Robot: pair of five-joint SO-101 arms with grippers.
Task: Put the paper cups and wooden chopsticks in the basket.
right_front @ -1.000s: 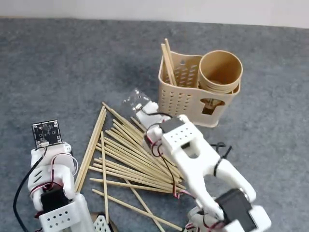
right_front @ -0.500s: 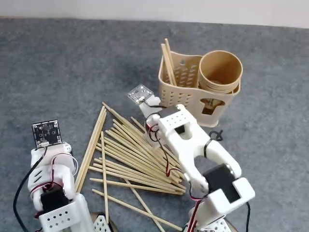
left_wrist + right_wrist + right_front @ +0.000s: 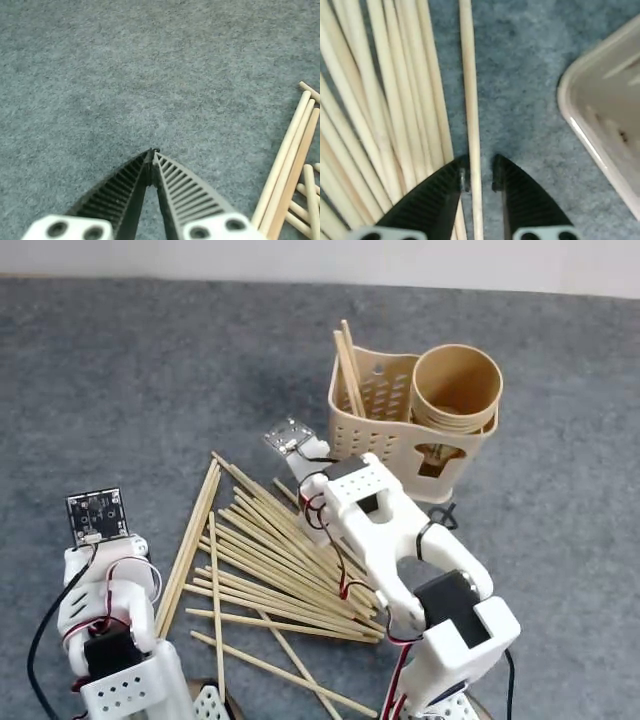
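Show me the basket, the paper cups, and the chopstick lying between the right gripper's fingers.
basket (image 3: 375,445), high view, perforated front wall.
paper cups (image 3: 462,390), high view, inside wall of the top cup.
chopstick (image 3: 469,90), right wrist view, mid shaft.

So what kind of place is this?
Likely a robot training bench: grey carpet-like mat, white left arm and right arm, wooden chopsticks strewn beside a perforated basket holding paper cups.

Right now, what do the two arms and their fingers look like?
Both left arm and right arm: white plastic shells, black motors, red and black wires. The fingers are black, ribbed, tapering to points. Each wrist carries a square circuit board.
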